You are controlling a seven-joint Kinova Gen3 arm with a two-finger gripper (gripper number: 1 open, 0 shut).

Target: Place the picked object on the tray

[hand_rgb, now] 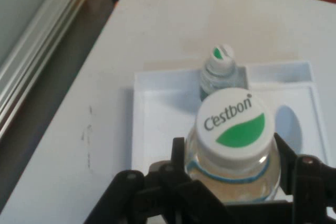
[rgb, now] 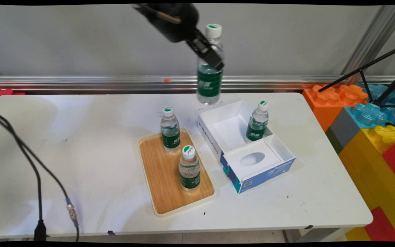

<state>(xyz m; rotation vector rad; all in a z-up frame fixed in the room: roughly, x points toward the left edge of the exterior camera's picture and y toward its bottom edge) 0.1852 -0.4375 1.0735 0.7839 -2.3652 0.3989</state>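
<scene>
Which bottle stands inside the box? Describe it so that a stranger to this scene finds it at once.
Start at the open white and blue box on the right half of the white table. Midway along its right side stands one water bottle in the box, upright, green label, white cap. Two like bottles stand on the wooden tray, and a fourth, the held bottle, hangs in the gripper.

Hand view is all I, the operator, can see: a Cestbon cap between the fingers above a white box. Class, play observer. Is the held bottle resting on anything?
Observer: No. The held bottle hangs in the air, in the gripper, above the box's far edge.
Operator: Other bottles outside the box?
Observer: Two bottles stand upright on a wooden tray.
Operator: Where's the tray?
Observer: On the table, just left of the box in the main view.
</scene>
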